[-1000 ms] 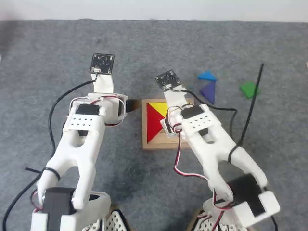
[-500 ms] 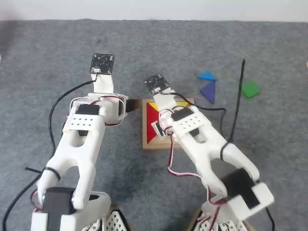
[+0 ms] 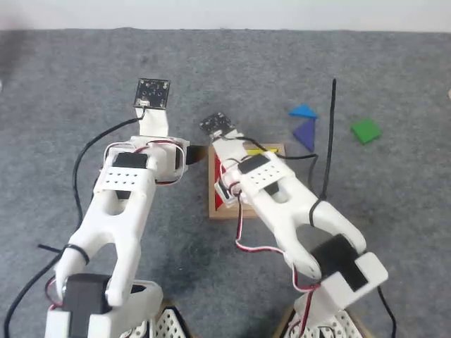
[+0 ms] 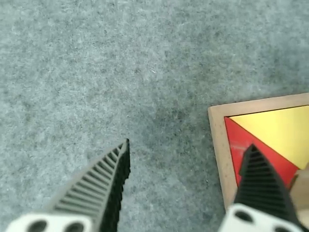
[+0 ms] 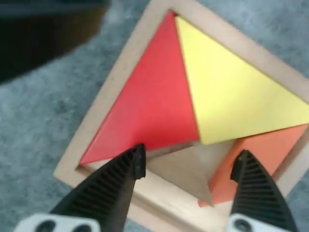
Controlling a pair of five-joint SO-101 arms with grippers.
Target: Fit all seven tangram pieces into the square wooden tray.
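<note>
Nearest us, the right gripper [image 5: 190, 162] hangs low over the square wooden tray [image 5: 108, 96], its claw spread wide and holding nothing, one finger above the corner of the red triangle [image 5: 149, 101] and the other above the orange piece [image 5: 260, 154], with a wood-coloured triangular piece [image 5: 186, 171] between them. We think this is the main danger: if the claw drops or closes here, a fingertip could catch an edge and tip a seated piece out of its place, or drag the whole tray across the grey carpet [image 3: 106, 77]. The yellow triangle [image 5: 227, 92] lies flush against the red one, so a shove on either would likely shift both. In the high view the tray sits at the middle of the frame, and just to its left the left gripper [image 4: 188, 145] is also spread and empty over carpet, one finger close to the tray's rim; we judge that the two arms are near enough to knock each other, or the tray, if both move at once. Farther off, in the upper right of the high view, the blue triangle [image 3: 303, 111] and the purple piece [image 3: 305, 132] lie almost touching, so gripping one may push the other away, while the green piece [image 3: 366, 130] sits apart. The black cable [image 3: 329, 134] rising from the right arm could sweep over these pieces during a reach.
</note>
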